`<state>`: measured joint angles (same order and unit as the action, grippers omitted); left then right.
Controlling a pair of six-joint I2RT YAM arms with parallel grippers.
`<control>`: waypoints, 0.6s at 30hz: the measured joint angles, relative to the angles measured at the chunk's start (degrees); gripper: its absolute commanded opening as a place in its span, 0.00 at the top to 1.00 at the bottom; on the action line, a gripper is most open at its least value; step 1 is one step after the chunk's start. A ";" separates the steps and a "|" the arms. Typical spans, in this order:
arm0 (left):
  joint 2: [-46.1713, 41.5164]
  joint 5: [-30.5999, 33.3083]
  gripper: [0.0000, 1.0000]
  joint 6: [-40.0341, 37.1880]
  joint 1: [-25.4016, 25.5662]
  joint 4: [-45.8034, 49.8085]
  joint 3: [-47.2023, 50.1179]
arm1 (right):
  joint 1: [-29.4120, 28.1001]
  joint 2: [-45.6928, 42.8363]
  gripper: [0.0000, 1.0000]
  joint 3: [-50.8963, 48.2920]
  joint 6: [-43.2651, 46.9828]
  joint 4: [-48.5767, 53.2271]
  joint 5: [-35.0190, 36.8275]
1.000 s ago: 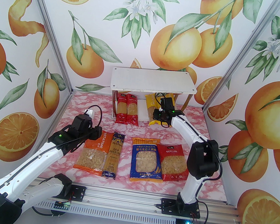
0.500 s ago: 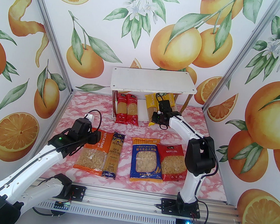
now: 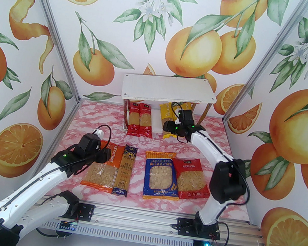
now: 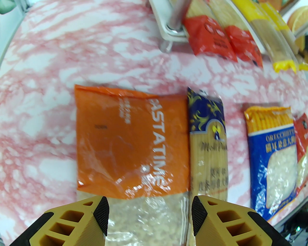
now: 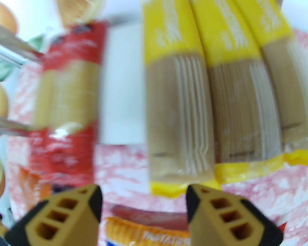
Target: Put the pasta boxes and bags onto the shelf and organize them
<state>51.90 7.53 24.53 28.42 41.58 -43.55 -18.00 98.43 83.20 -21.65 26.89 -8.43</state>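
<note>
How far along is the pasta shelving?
Done: two red packs and three yellow packs lie on the shelf, lower board. In hand: nothing; the right end effector is open by the yellow packs, the left end effector open above the orange bag. Left: that bag, the dark blue pack, blue bag and red bag on the table.

The left pincer [image 4: 149, 211] hung with its yellow fingers spread above the clear end of the orange bag [image 4: 125, 144] on the pink marbled counter [image 4: 43, 72], a dark blue spaghetti pack [image 4: 208, 149] lying against that bag's right edge, a blue bag [image 4: 272, 156] beyond, and two red packs [image 4: 216, 38], somewhat blurred, apparently beside the shelf's chrome leg [image 4: 176, 16].
</note>
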 measured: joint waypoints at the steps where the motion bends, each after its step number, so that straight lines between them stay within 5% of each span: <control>1: -0.04 0.22 0.38 0.68 1.66 0.35 0.11 | -0.07 -1.97 0.31 -0.22 0.26 -0.02 0.02; 11: 5.68 4.20 0.38 10.45 18.86 0.48 1.84 | -4.83 -24.22 0.26 -19.23 1.11 1.70 3.10; 18: 13.25 3.65 0.28 14.69 21.11 -1.90 1.84 | -6.56 -32.92 0.22 -28.44 -0.11 5.25 4.15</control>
<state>65.14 11.18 39.22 49.54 39.68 -41.71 -24.56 65.52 54.76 -21.76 32.14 -4.27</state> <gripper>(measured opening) 0.676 0.770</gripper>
